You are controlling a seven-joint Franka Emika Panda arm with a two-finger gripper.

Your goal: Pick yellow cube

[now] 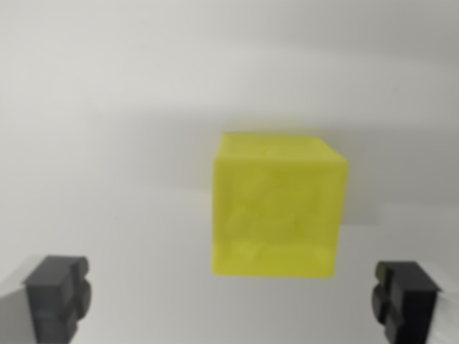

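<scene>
Between the claw's [233, 301] two dark fingertips [57, 294] — spread wide and gripping nothing — the yellow cube [278, 206] rests on the pale tabletop [107, 143], slightly toward the wrist view's right, so the approach step is judged under way — next: centre, descend, clench.

The wrist view looks down on a yellow cube [278, 206] resting on a pale grey worktop [107, 107]. The cube sits a little to the wrist view's right of centre, its top face and one side face visible, slightly blurred. A soft shadow spreads on the worktop behind and beside it. The claw [231, 299] is spread wide: its two dark fingertips [59, 294] stand at the bottom corners of the picture, one on each side, both apart from the cube, which lies above the gap between them.
</scene>
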